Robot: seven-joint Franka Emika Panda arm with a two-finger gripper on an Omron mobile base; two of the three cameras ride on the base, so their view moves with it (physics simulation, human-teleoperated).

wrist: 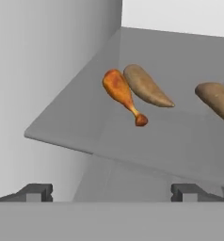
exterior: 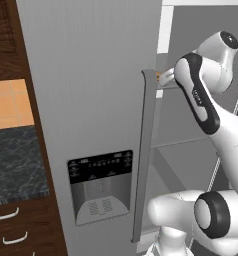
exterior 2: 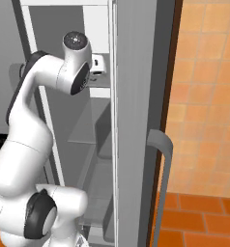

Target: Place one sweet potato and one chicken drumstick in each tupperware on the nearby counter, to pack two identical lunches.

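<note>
The frame edge cuts off your second sweet potato (wrist: 218, 100); the arm reaches into the fridge (exterior: 91, 75), gripper (wrist: 111, 192) open before the chicken drumstick (wrist: 121, 94).

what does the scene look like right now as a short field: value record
setting: arm reaching into an open fridge
shelf: grey, holds the food
chicken drumstick: orange-brown, beside and touching a sweet potato
sweet potato: brown, lying next to the drumstick
second sweet potato: apart, at the hand view's right edge
gripper: open, empty, short of the shelf edge
counter: dark marbled, left of the fridge
</note>
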